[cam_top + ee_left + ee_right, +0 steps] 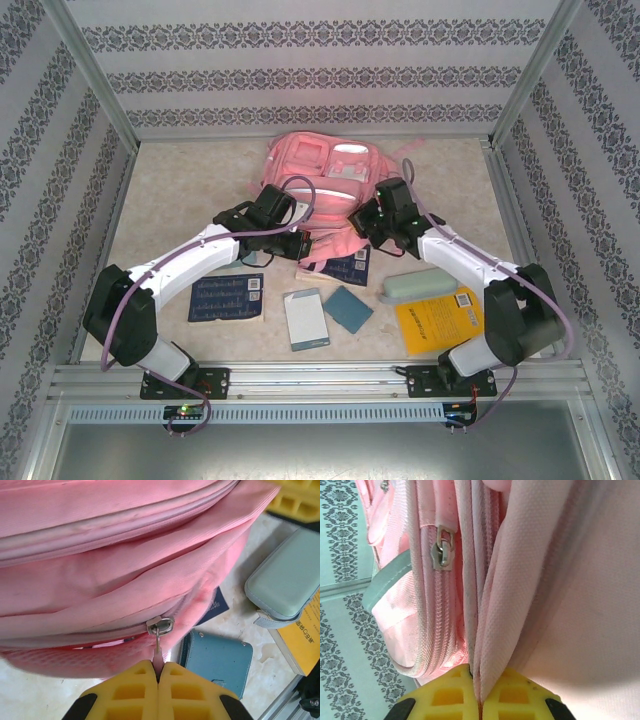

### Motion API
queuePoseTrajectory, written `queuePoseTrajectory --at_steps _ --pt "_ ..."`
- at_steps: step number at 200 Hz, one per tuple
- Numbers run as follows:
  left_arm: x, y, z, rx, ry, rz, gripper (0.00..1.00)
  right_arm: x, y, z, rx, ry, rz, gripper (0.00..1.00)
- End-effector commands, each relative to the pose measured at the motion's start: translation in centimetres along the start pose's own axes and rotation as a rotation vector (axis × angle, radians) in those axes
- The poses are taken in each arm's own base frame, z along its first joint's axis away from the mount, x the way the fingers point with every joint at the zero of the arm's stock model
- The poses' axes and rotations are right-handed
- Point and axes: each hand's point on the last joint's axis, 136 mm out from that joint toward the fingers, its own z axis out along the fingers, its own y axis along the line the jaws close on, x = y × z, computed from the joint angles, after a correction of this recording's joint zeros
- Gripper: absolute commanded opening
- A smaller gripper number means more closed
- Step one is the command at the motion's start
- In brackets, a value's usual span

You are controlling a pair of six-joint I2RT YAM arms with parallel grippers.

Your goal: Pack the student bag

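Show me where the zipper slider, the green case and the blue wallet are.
zipper slider (pixel 160 625), left wrist view, on its metal body.
green case (pixel 417 285), top external view, middle of its upper face.
blue wallet (pixel 220 660), left wrist view, centre of its cover.

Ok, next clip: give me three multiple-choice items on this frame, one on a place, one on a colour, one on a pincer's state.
1. The mint pencil case lies: A) by the yellow book; B) against the far wall; C) at the left arm's base.
2. The backpack is: A) blue; B) pink; C) green.
3. The left pincer is: A) wide open; B) shut on the pencil case; C) shut on the zipper pull.

Key: 1 A, the top view shows them together on the table's right side. 2 B, pink fabric in every view. 3 C, its yellow fingers meet on the pull's tab.
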Motion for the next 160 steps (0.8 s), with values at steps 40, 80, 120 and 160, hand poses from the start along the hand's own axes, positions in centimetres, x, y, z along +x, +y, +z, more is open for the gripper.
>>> queuePoseTrajectory --at_steps 40,80,120,160 --pt "-0.2 4.0 -1.5 -0.09 -0.02 -0.062 0.0 -2.4 4.4 -3.5 -0.084 0.049 -0.243 0.0" --pt "1.2 6.2 -0.8 -0.095 0.001 -0.149 0.0 -4.6 5.5 -4.4 -0.09 0.059 -0.289 0.0" --pt "0.8 8.3 -2.4 -0.095 -0.055 -0.232 0.0 -5.7 6.1 -3.5 -0.063 0.055 -0.292 0.03" --pt "0.6 5.3 -1.4 0.076 -0.051 -0.235 0.0 -6.0 7.6 -2.0 -0.067 0.076 -0.302 0.31"
